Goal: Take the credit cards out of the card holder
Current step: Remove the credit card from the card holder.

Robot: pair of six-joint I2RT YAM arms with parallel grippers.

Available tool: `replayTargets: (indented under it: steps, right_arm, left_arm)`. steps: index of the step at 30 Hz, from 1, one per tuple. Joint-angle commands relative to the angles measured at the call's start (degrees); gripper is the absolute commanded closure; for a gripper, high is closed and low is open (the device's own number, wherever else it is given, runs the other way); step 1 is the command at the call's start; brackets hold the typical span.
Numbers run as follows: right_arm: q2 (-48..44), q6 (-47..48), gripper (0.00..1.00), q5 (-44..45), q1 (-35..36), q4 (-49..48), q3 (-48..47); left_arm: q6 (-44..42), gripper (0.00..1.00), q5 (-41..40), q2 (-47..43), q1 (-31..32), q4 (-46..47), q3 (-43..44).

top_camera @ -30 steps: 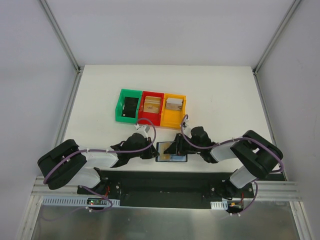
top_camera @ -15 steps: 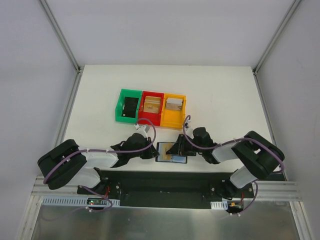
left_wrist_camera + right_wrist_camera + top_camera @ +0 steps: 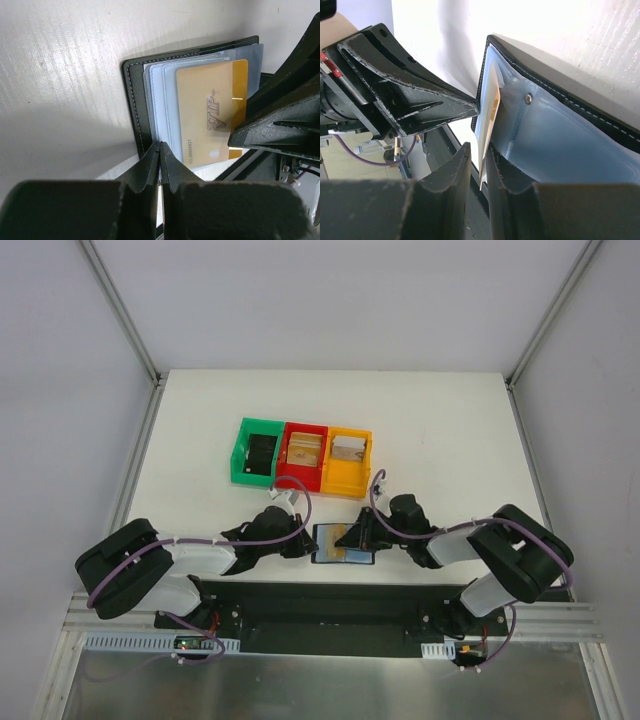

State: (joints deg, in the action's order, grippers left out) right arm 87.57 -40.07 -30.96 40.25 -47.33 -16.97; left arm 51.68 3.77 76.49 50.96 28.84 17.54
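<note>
Compared with a second ago, the right gripper (image 3: 479,150) is sitting slightly further to its own side in the overhead view, and more tan is showing over the open wallet. Its fingers (image 3: 455,170) are loosely around the near edge of a gold credit card (image 3: 491,107), which is standing on edge between them and still sitting partly inside a clear sleeve of the card holder (image 3: 560,145). The left gripper (image 3: 160,146) is pinching the holder's left black edge with its jaws almost closed, pinning it to the table (image 3: 450,430) close to the arms' bases.

The holder is lying open and flat, with several clear sleeves fanning behind the gold card. Whether they are hiding more cards is impossible to tell.

Further back, the green bin (image 3: 240,455), the red bin (image 3: 305,427) and the orange bin (image 3: 350,483) are standing in a row. The red and orange ones are holding something tan, too small to identify.

So the task seems to be mid-extraction: this card is coming out but is not yet free, and checking the remaining sleeves is still waiting.
</note>
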Motion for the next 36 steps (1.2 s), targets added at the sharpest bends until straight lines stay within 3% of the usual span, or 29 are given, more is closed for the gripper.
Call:
replayTargets:
  steps: [1,14,23,36]
  right_arm:
    - [-2.7,0.0,0.80,-1.7,-0.4,-3.1,0.6]
    - [-2.8,0.0,0.78,-1.6,-0.8,-2.7,0.5]
    - [-3.4,0.0,0.87,-1.8,-1.5,-2.1,0.7]
    - [-6.4,1.3,0.91,-2.0,-2.6,1.3,1.1]
  left_arm:
    - [0.2,1.00,-1.7,-0.3,0.2,0.3,-0.7]
    - [0.4,1.00,-1.4,-0.3,0.2,0.3,-0.6]
    - [0.3,1.00,-1.8,-0.7,0.3,0.3,-1.1]
    - [0.4,1.00,-2.2,-1.3,0.2,0.3,-1.7]
